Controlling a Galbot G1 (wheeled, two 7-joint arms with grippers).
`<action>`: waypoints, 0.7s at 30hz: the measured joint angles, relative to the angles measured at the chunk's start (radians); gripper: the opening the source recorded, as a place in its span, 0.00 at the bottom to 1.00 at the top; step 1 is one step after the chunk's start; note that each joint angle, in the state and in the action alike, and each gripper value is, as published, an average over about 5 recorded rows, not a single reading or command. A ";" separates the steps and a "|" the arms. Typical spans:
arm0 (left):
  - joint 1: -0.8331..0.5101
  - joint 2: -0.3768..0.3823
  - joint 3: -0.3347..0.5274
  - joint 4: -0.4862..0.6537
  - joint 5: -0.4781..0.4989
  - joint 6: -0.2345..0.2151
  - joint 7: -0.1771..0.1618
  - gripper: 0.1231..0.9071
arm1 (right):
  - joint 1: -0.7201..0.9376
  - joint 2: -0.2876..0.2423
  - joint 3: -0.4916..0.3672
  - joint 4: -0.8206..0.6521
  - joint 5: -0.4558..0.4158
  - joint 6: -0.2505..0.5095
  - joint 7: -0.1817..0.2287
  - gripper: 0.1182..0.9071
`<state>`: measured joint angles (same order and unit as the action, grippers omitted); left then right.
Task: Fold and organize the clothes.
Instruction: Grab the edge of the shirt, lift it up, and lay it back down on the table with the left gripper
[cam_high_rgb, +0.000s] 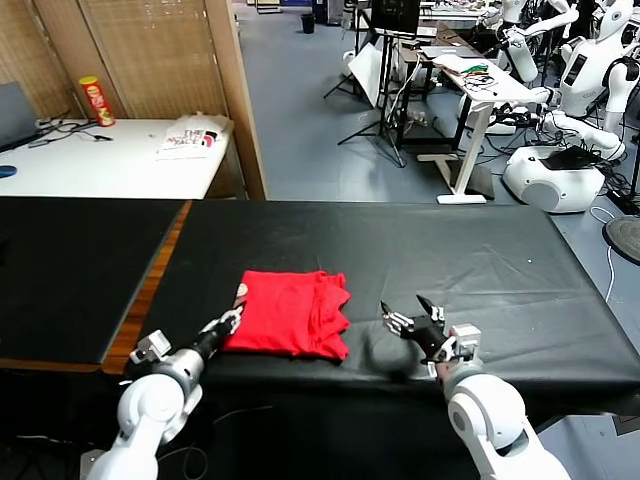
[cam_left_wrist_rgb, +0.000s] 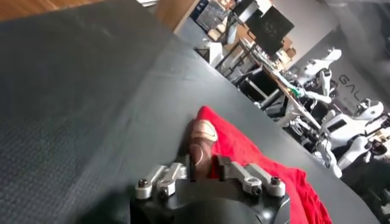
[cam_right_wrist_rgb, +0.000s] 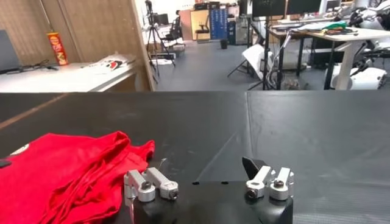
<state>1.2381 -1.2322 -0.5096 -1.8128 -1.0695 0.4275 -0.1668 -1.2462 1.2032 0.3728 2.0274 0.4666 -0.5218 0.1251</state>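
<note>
The red T-shirt (cam_high_rgb: 290, 312) lies folded in a rough square on the black table (cam_high_rgb: 480, 260), near its front edge. My left gripper (cam_high_rgb: 229, 321) is at the shirt's left edge. In the left wrist view its jaws (cam_left_wrist_rgb: 204, 165) stand open around a brown-and-white printed bit of the shirt (cam_left_wrist_rgb: 244, 149). My right gripper (cam_high_rgb: 412, 322) is open and empty, low over the table a short way right of the shirt. In the right wrist view (cam_right_wrist_rgb: 195, 173) the shirt (cam_right_wrist_rgb: 67, 176) lies off to one side, apart from the fingers.
A wooden strip (cam_high_rgb: 150, 290) separates this table from another black surface (cam_high_rgb: 70, 260) on the left. A white table (cam_high_rgb: 110, 160) with a red can (cam_high_rgb: 96, 100) stands behind. Other robots (cam_high_rgb: 570, 120) and desks stand at the back right.
</note>
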 joint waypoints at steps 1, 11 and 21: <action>-0.001 0.000 0.000 -0.002 0.012 0.000 0.000 0.07 | 0.000 0.001 0.001 0.000 0.000 0.000 0.000 0.86; -0.011 0.055 -0.031 -0.039 0.424 -0.008 0.033 0.04 | -0.003 0.004 0.013 0.000 -0.002 0.001 0.003 0.86; 0.011 0.293 -0.114 -0.100 0.836 -0.033 0.078 0.04 | 0.005 0.001 0.006 -0.001 -0.001 0.001 0.002 0.86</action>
<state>1.2495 -0.9393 -0.6240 -1.9130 -0.2335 0.3942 -0.0891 -1.2411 1.2041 0.3784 2.0266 0.4661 -0.5209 0.1276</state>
